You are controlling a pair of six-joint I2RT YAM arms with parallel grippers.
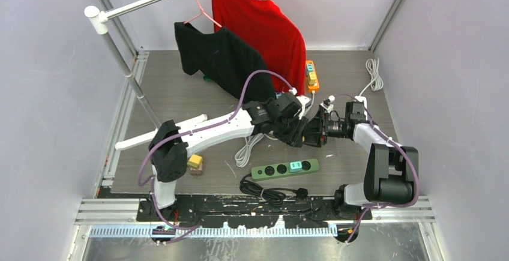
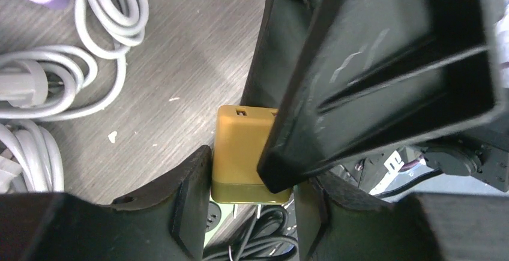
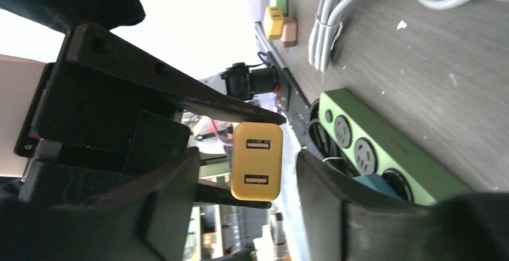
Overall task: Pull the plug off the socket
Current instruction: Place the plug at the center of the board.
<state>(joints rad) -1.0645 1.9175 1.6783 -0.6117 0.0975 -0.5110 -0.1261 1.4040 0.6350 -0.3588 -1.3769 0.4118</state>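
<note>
Centrally, a small mustard-yellow plastic wall plug with two USB ports (image 3: 257,161) was shown raised above the grey wood-grain tabletop (image 2: 168,63), at the place where the two arms met. It was clamped between the thin black fingers (image 3: 240,108) of the left gripper (image 2: 252,177). The right gripper (image 3: 248,158) was set around the same plug with its jaws parted. A clear gap was visible on each side in the right wrist view, so no hold was judged to be exerted by it. Bare metal prongs (image 2: 234,212) were seen at the plug's lower end in the left wrist view, seated in nothing. The long green power strip (image 1: 285,168) was laid flat on the table near the arm bases, well apart from the plug and just beside a coiled black cable (image 1: 264,190). The pull itself was therefore judged complete, with only the separation of the two grippers left to be made.

Two faults were considered possible from this position. The smooth shell could be let slip if the single pinch were shallow or uneven. The plug could also be brushed by the close-set right fingers as they were drawn away, twisted out of the left grip, and dropped onto the strip or cable beneath.
</note>
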